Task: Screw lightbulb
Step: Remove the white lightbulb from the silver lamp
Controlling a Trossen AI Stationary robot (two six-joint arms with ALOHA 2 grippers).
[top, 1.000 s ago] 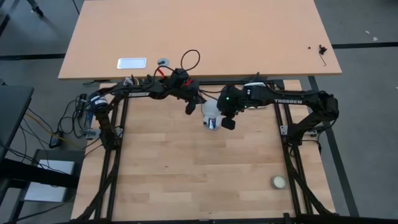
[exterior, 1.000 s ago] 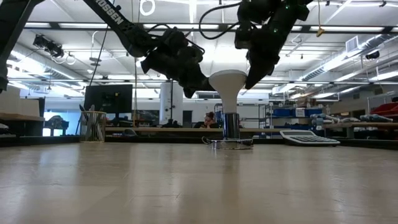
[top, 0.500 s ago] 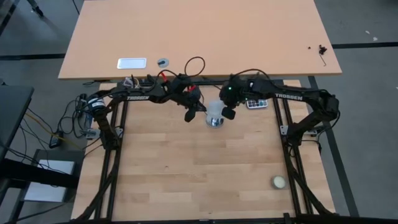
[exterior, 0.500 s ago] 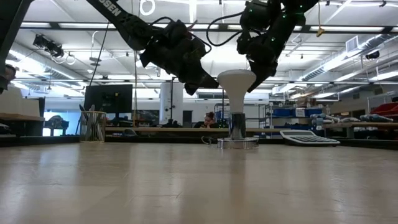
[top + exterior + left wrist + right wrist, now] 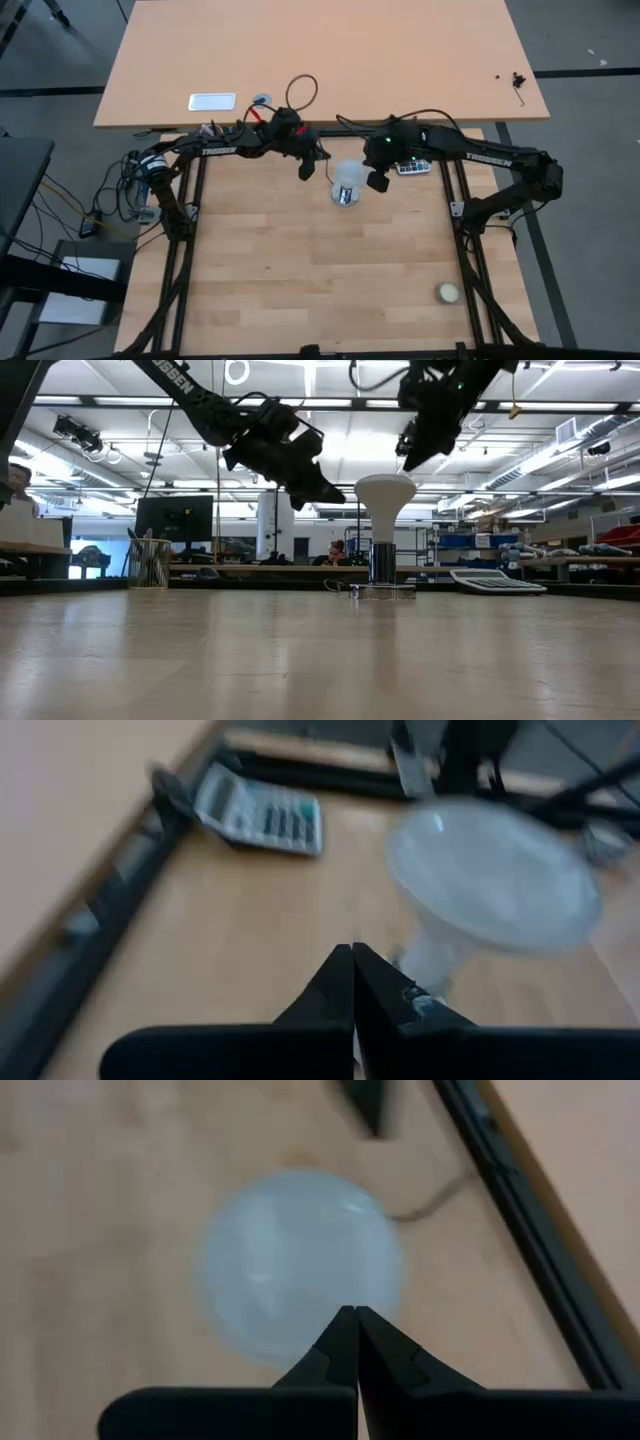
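High view first: the table (image 5: 300,300) carries the lightbulb (image 5: 346,181) standing upright near its back edge, base down in its socket (image 5: 383,590), and nothing grips it. My left gripper (image 5: 306,170) and right gripper (image 5: 377,180) hover just beside the dome, one each side, both clenched on nothing. I judge the screwing not yet done, with more twisting left

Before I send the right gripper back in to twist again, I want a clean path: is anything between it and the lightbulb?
Nothing visible is. The lightbulb stands upright on its base, free of both arms. The right gripper, shut, hangs just above and beside its dome; the left gripper, shut, is on the opposite side.
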